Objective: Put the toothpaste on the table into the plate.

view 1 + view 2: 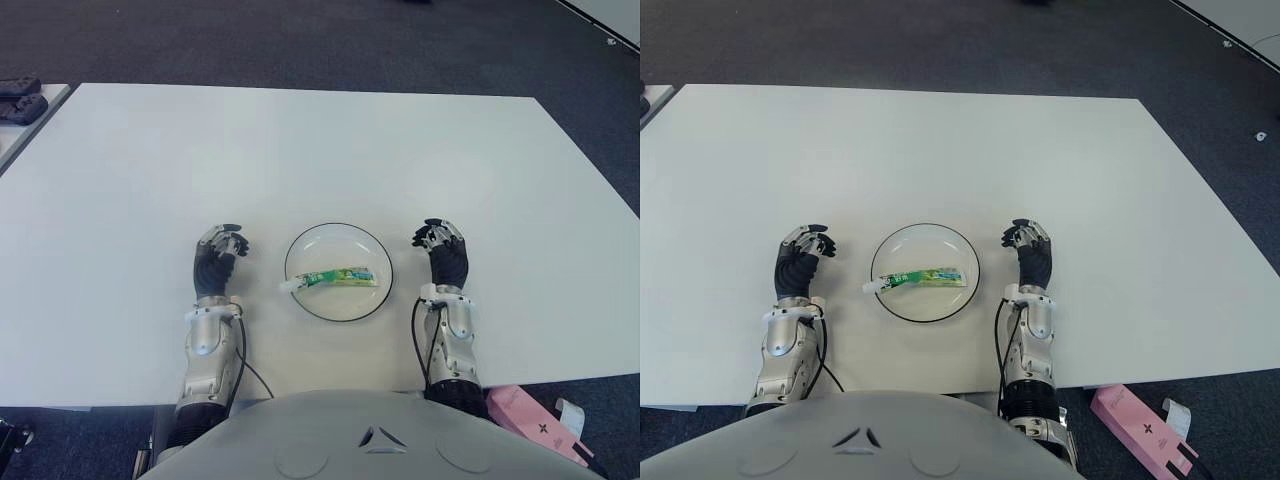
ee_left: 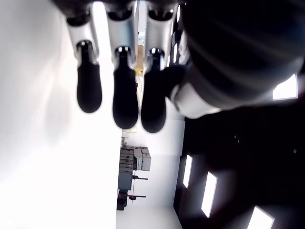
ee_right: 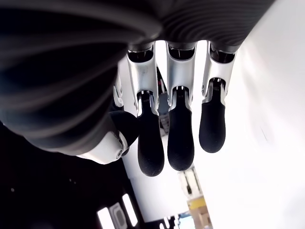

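Toothpaste (image 1: pixel 342 277) lies inside the plate (image 1: pixel 300 250), cap poking over the left rim | left hand (image 1: pixel 219 256) just left of the plate, fingers relaxed, holding nothing | right hand (image 1: pixel 443 251) just right of it, likewise loose and empty | bench (image 1: pixel 300 150) | you look done; nothing left but parking.

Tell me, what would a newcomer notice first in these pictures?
The green toothpaste lying in the white plate at the table's near edge, cap end poking over the rim toward the left hand. That hand and the right hand flank the plate, both empty.
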Available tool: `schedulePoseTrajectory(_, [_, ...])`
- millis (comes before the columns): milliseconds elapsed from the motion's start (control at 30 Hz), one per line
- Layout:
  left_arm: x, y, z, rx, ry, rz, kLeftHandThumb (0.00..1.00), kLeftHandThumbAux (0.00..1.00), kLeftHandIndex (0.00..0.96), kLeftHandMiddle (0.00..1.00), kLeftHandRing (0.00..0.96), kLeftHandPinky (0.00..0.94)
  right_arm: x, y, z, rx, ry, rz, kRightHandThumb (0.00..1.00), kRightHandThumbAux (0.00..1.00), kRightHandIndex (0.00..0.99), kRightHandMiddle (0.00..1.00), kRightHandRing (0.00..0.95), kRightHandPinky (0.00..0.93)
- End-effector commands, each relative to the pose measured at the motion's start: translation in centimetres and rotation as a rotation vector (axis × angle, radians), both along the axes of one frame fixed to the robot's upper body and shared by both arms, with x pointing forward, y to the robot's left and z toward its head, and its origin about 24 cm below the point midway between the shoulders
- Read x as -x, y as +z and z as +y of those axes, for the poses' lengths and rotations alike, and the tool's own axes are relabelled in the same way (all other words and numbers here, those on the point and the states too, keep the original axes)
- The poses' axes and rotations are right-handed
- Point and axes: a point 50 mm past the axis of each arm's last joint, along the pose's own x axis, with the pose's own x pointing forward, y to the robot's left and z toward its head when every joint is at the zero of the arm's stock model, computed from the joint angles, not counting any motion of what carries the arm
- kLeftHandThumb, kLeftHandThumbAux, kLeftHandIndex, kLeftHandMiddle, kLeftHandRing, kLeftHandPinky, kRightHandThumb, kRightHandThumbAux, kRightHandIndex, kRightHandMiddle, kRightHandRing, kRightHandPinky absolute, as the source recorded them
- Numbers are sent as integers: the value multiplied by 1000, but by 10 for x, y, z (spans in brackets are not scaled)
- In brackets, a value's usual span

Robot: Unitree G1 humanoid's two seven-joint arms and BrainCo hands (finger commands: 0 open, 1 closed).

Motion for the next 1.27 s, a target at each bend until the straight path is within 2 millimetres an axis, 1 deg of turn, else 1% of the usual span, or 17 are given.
schedulePoseTrajectory(33, [7,-9,0,18,-2,48,700,718,437,590,584,564,6,-7,10,-7,5,58,706,721,433,596,565,547])
schedulePoseTrajectory(533, [8,-7,0,1,-9,43,700,717,437,594,586,571,13,-8,12,20,22,80,706,721,433,587,562,543])
schedulePoseTrajectory(867, [9,-6,0,11,-10,38,699,717,437,589,583,556,16,-8,13,14,37,82,707,720,433,577,556,541])
schedulePoseTrajectory(1267, [10,-6,0,7,-12,34,697,717,436,599,589,573,17,-7,12,20,46,79,707,720,433,576,554,539])
